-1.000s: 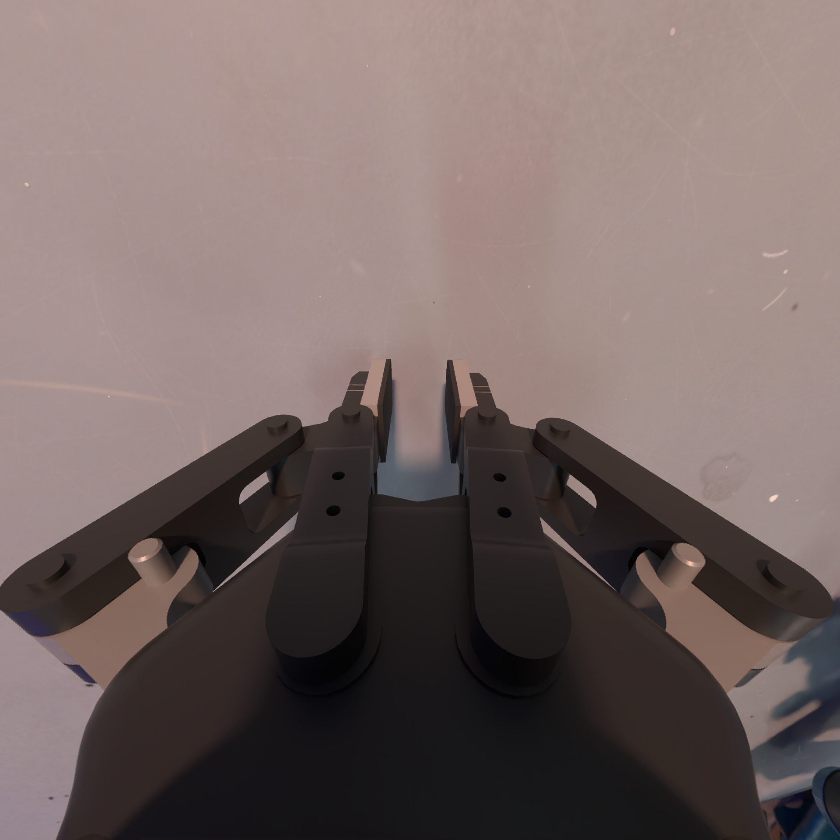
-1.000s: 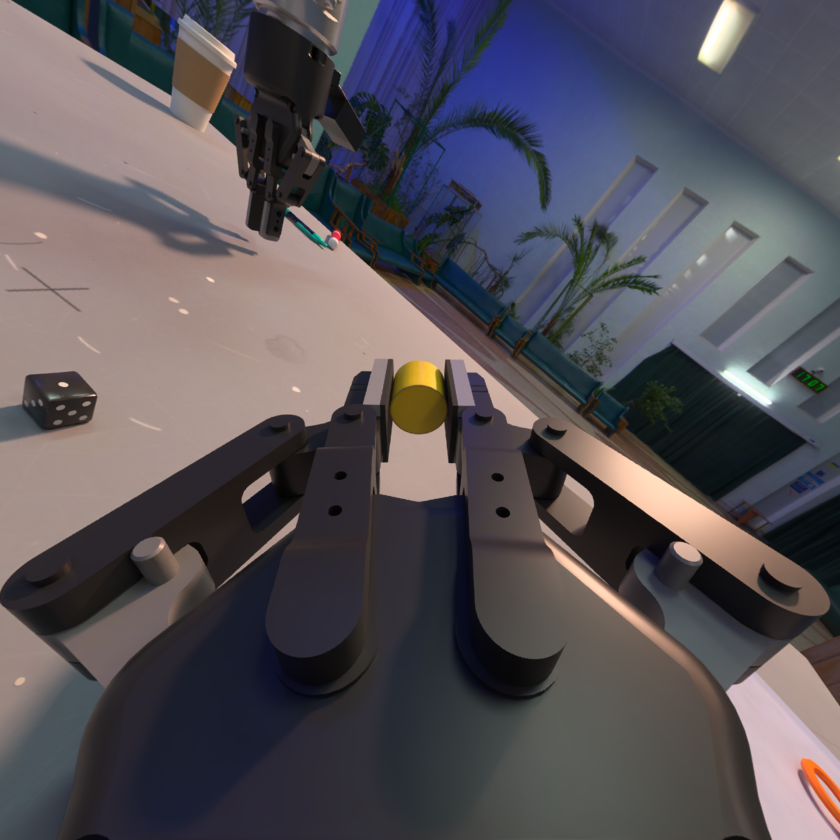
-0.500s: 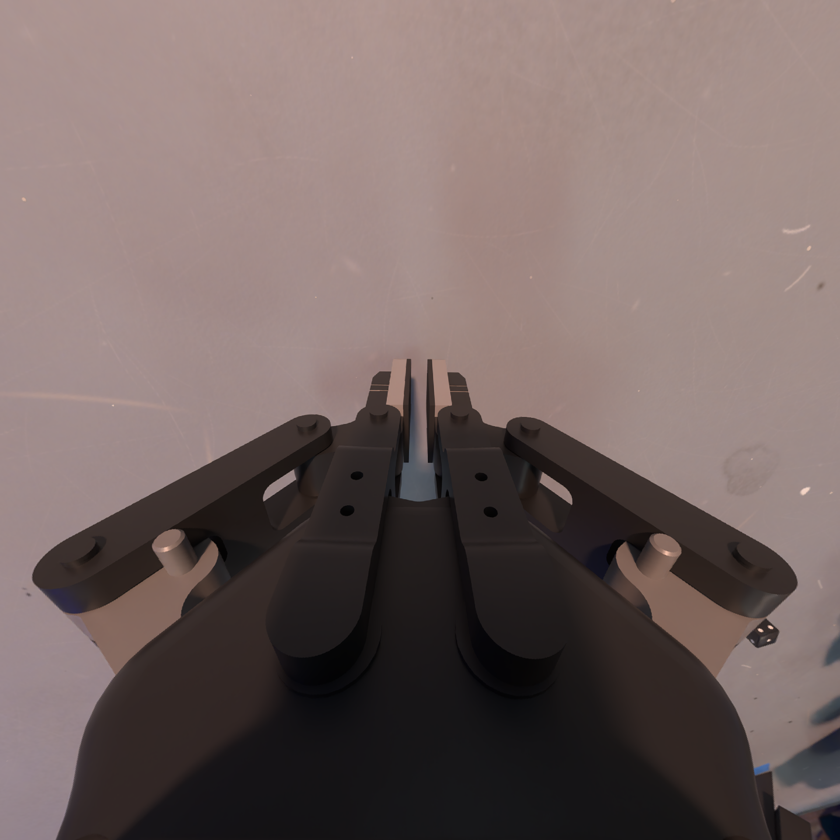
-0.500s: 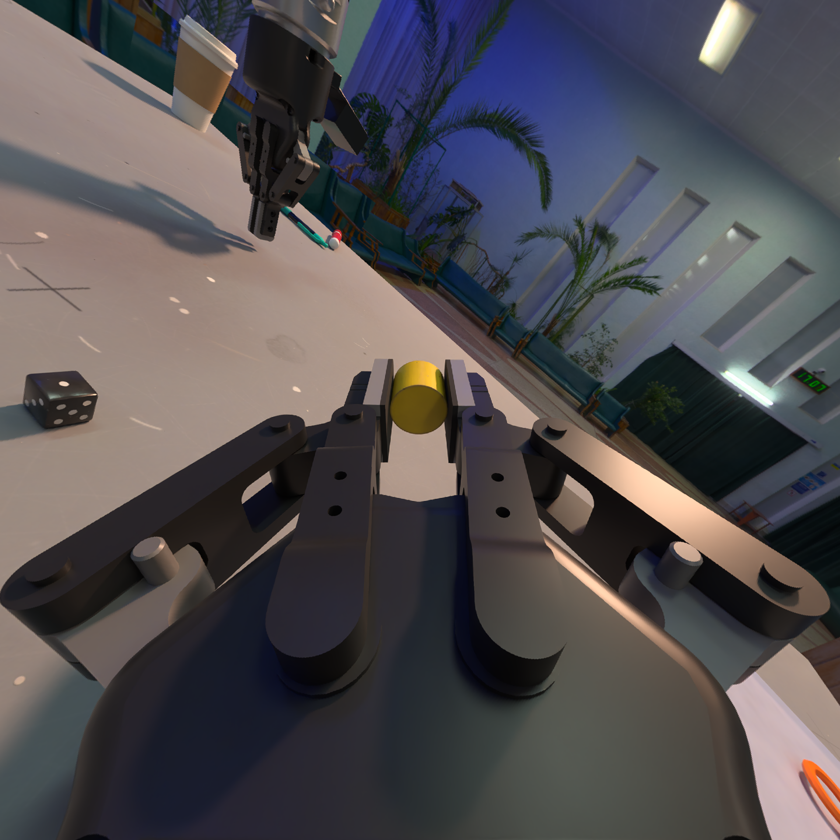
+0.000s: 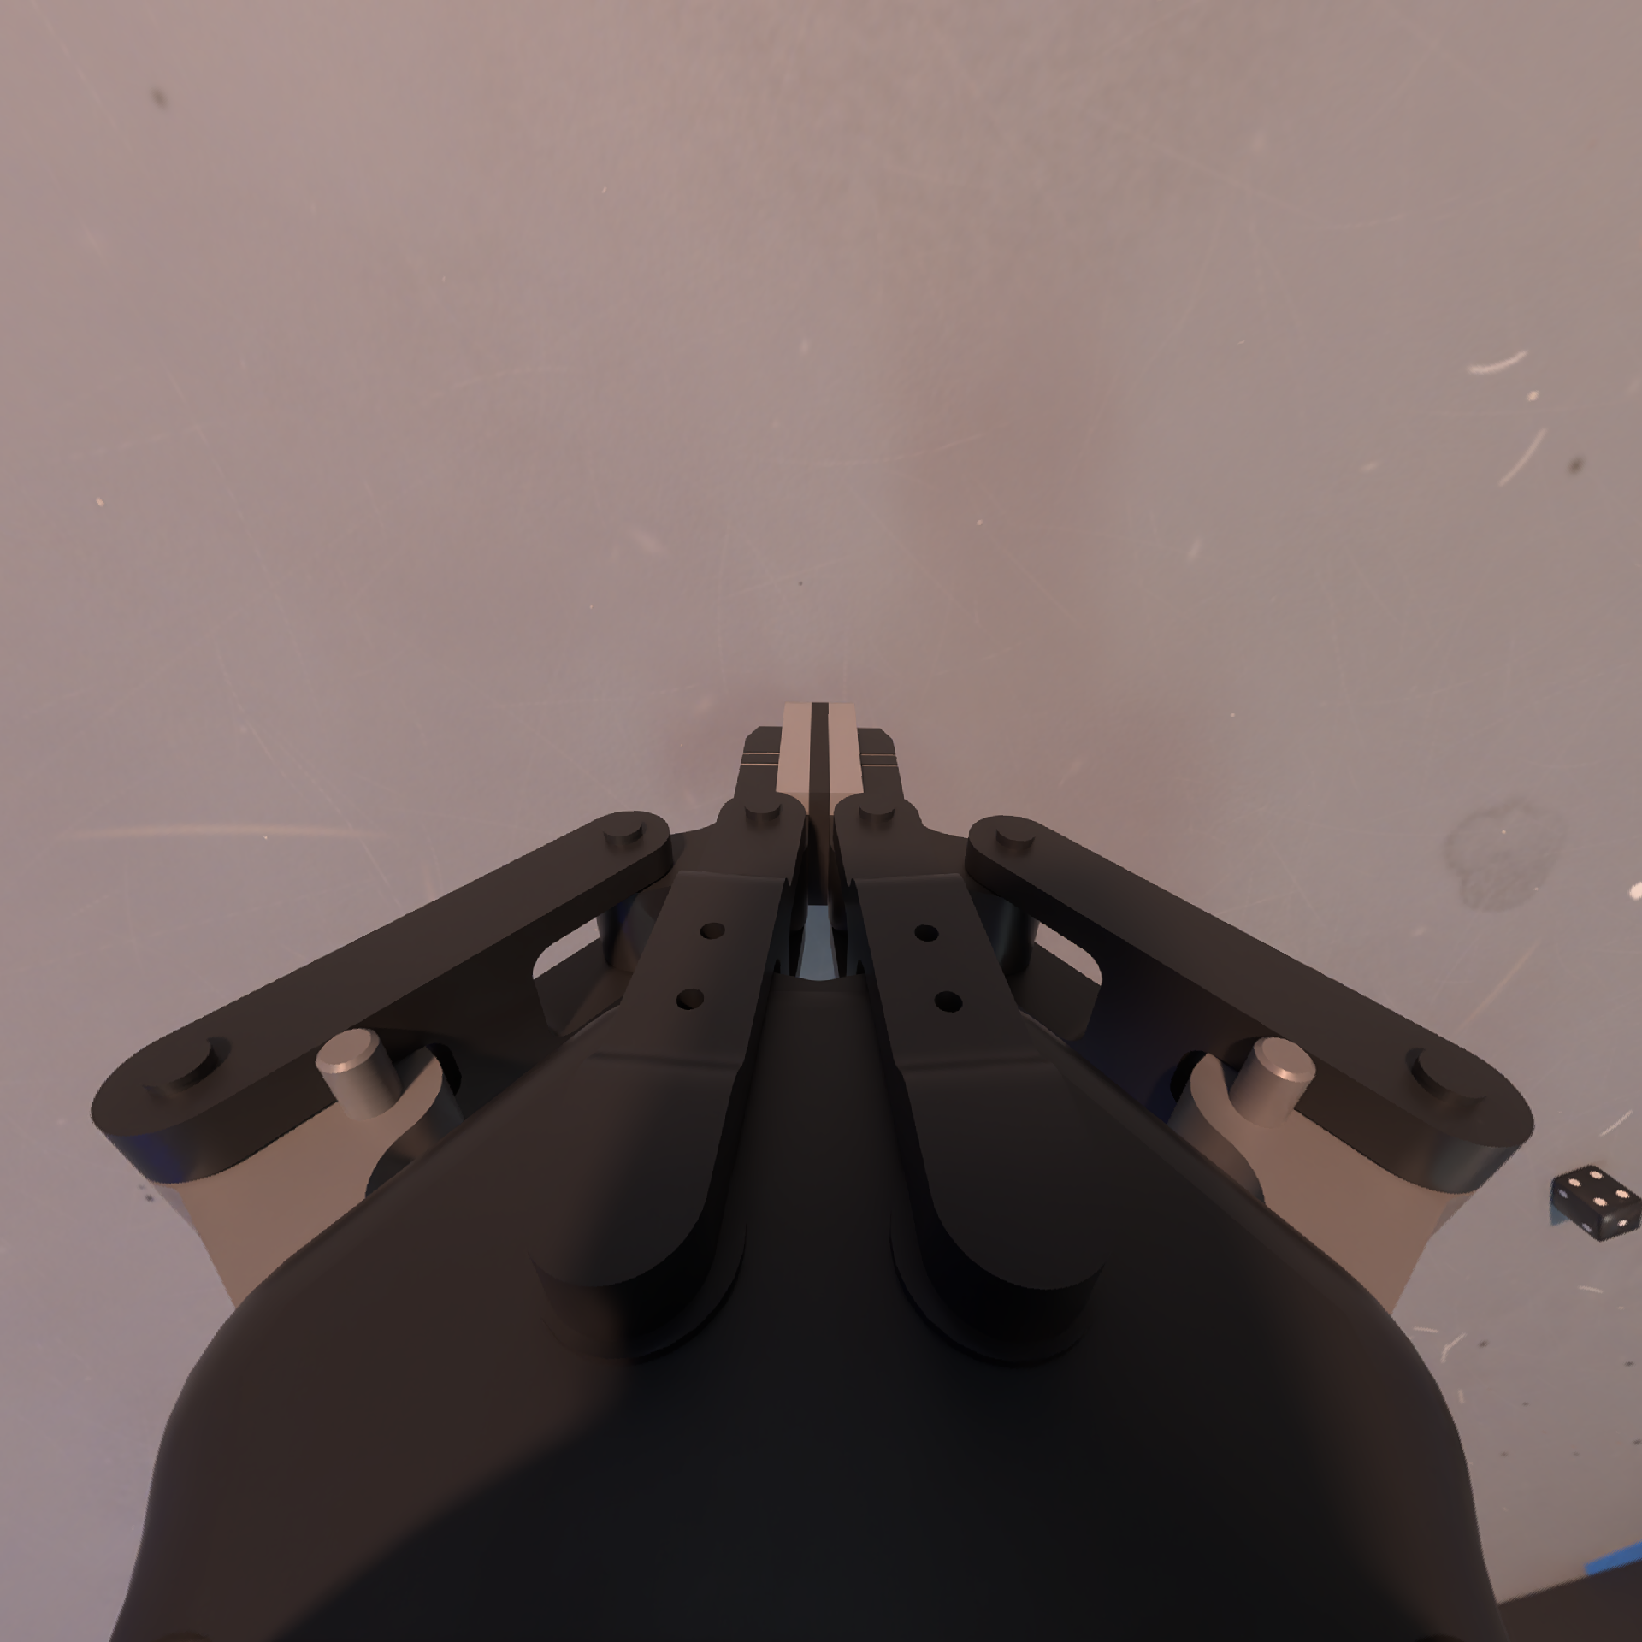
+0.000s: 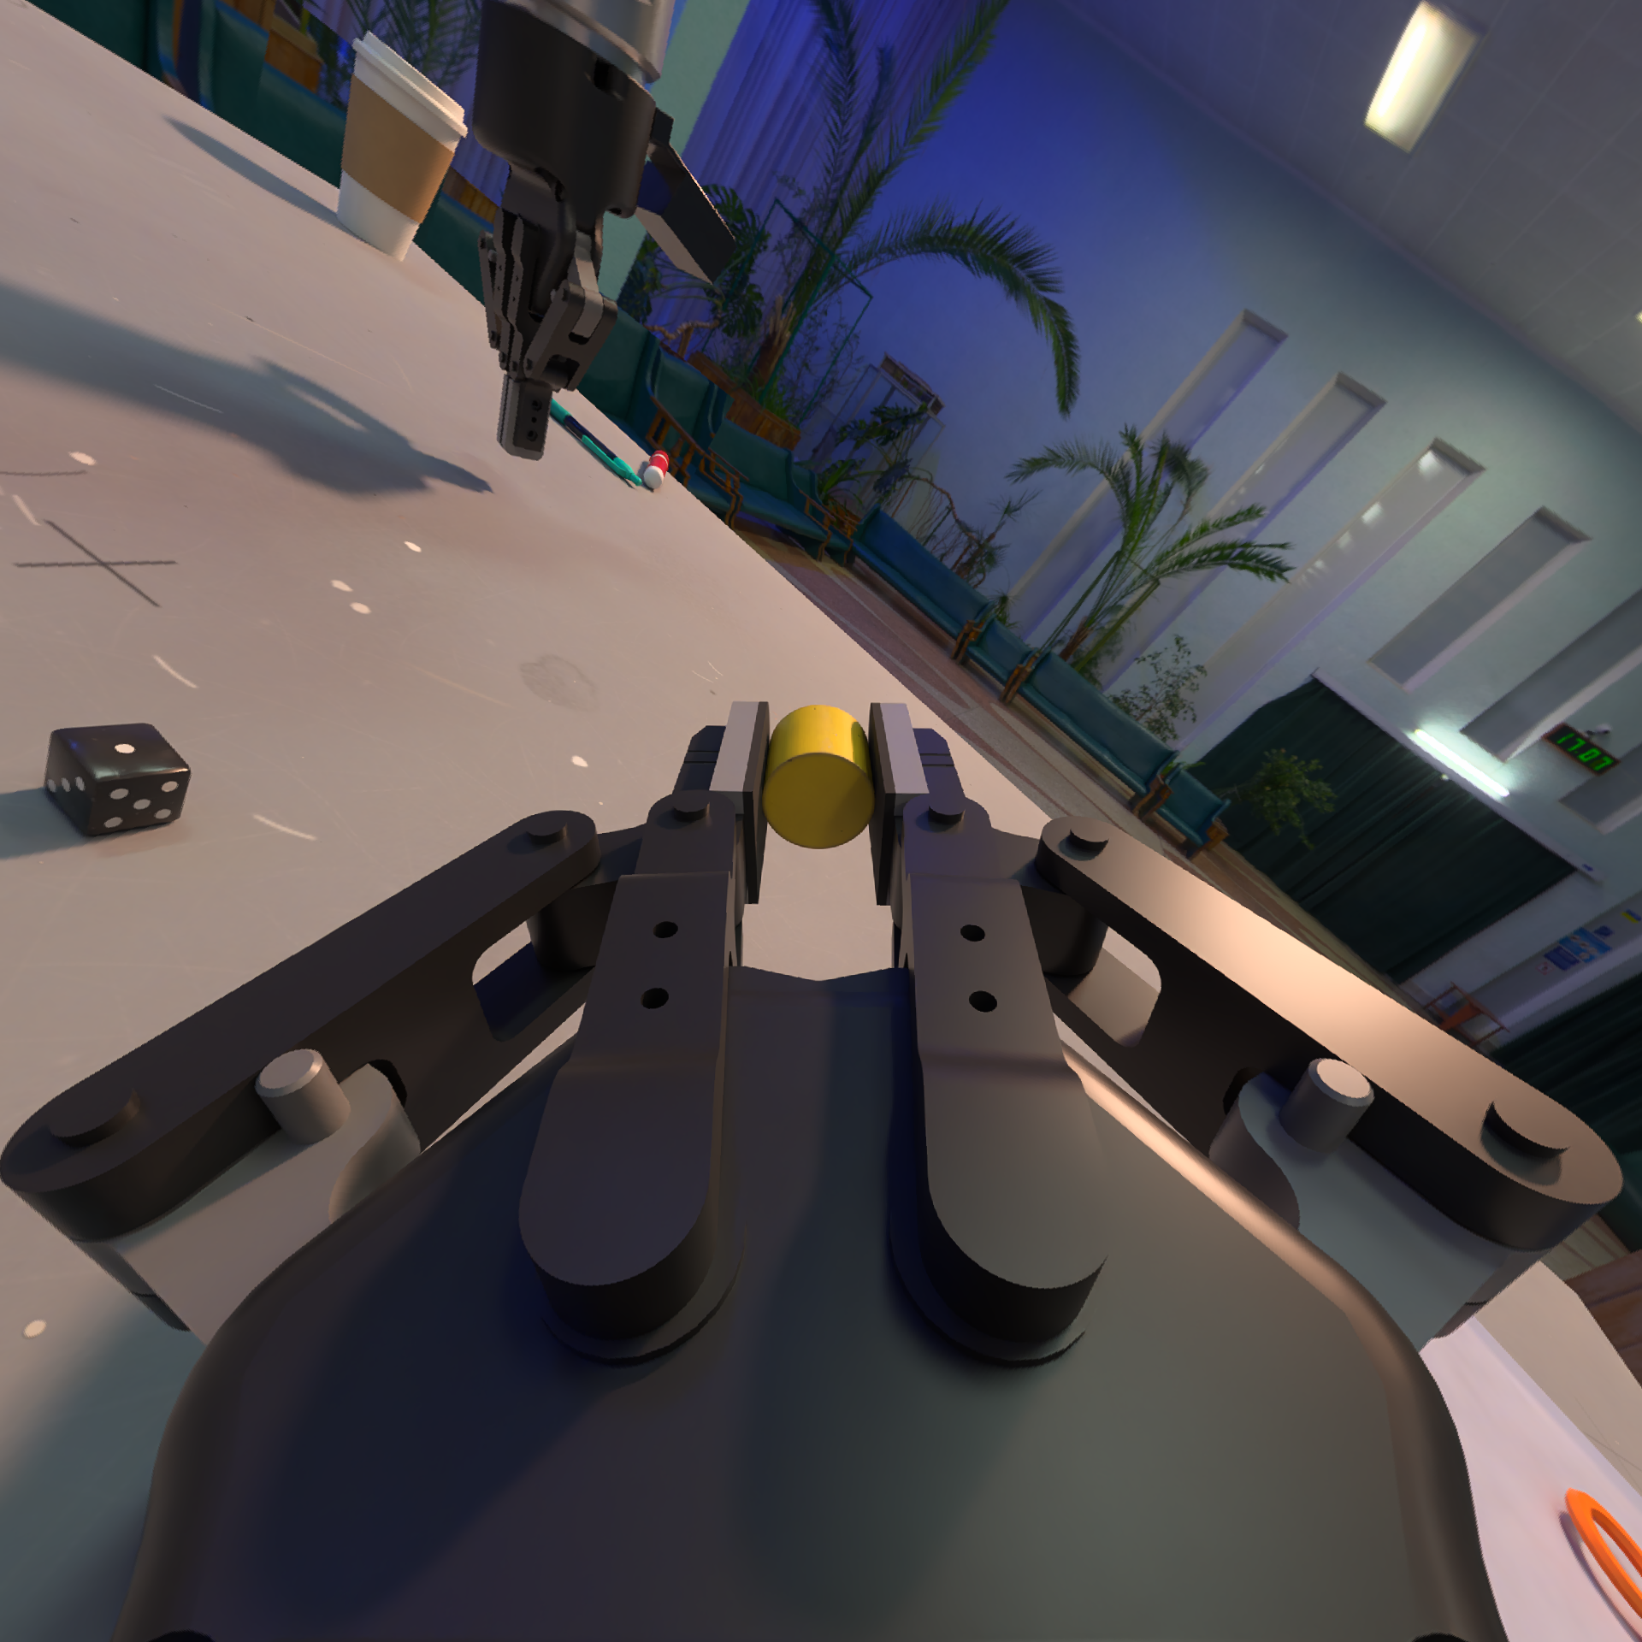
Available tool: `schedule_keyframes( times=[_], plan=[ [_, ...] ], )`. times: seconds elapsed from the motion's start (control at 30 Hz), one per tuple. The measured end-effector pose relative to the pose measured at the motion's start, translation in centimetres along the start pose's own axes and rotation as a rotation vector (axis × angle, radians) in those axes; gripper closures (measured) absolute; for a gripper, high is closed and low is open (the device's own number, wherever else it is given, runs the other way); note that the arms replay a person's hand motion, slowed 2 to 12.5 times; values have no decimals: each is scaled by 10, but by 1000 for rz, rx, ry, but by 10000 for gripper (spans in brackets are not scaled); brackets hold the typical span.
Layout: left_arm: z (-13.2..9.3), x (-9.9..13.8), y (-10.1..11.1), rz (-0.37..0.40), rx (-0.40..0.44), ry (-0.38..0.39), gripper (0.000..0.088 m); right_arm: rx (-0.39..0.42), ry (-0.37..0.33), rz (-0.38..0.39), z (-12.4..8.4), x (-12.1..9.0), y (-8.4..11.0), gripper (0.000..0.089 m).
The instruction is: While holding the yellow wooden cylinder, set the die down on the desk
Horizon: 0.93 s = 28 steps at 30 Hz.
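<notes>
My right gripper (image 6: 817,751) is shut on the yellow wooden cylinder (image 6: 816,777) and holds it above the desk (image 6: 373,711). The black die (image 6: 115,779) with white pips rests on the desk to the left of my right gripper. It also shows in the left wrist view (image 5: 1597,1201) at the right edge, on the desk (image 5: 622,355). My left gripper (image 5: 818,742) is shut and empty, pointing down above bare desk. In the right wrist view it (image 6: 524,435) hangs above the desk farther back, well apart from the die.
A paper coffee cup (image 6: 395,147) stands at the far side of the desk. A teal pen (image 6: 604,449) with a red and white end lies near the far edge. An orange ring (image 6: 1604,1564) lies at the lower right. A pencilled cross (image 6: 93,561) marks the desk.
My left gripper has closed from partly open to shut and risen higher above the desk. The die has come into the left wrist view. My right gripper and the cylinder have not moved.
</notes>
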<state>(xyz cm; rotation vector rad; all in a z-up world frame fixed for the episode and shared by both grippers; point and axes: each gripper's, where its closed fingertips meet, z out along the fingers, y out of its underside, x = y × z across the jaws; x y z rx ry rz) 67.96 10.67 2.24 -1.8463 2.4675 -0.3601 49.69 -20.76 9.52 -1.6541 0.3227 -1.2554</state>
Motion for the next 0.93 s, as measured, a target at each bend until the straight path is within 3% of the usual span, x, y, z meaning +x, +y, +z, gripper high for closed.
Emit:
schedule_keyframes(
  times=[0.17, 0.33, 0.6, 0.93],
  plan=[
    [-9, 11, -8, 48, 102, 45, 882, 2, 3, -2, 0, 0, 0, 695],
    [-25, 34, -18, 95, 245, 151, 882, 4, 5, -4, 0, 1, 0, 695],
    [-58, 84, -21, 178, 466, 419, 882, 5, 2, -9, 0, 0, -1, 695],
    [-113, 146, -2, 305, 728, 774, 882, 22, -17, -29, 0, -4, -3, 695]
  ],
)
